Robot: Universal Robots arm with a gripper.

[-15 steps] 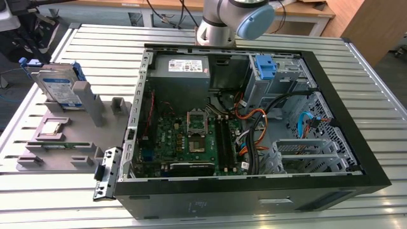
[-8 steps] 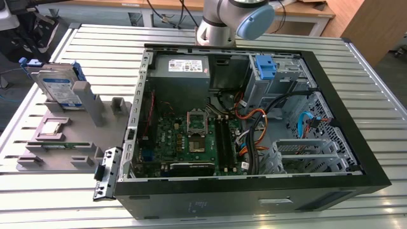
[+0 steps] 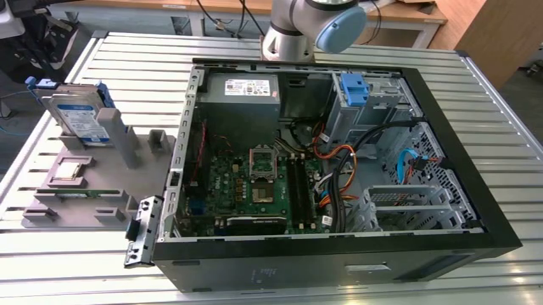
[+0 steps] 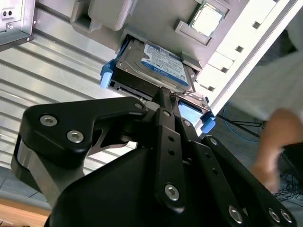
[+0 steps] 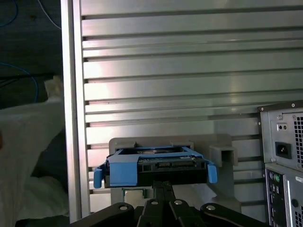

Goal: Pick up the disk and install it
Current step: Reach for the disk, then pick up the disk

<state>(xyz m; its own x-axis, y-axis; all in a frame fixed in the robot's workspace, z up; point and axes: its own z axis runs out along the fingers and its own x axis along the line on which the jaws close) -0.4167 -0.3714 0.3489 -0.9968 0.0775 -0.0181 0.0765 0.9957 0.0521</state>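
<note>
The disk (image 3: 81,117) stands on edge in a slot of the grey fixture (image 3: 127,149) on the exterior view's left, beside the open computer case. It is silver-grey with a white-and-blue label and blue carrier rails. Both wrist views look along my black gripper toward the disk (image 4: 154,64) (image 5: 151,168), which still sits in the fixture. My gripper (image 4: 164,94) (image 5: 163,184) is some way short of the disk, in line with it. Its fingers are shut together with nothing between them.
The open computer case (image 3: 339,70) lies on the slatted metal table (image 3: 475,82), with a blue bracket (image 3: 355,89) in its drive bay. A square CPU chip (image 3: 68,170) (image 4: 207,20) rests on the fixture. A person's hand (image 4: 274,142) and white sleeve (image 5: 28,156) are beyond the table edge.
</note>
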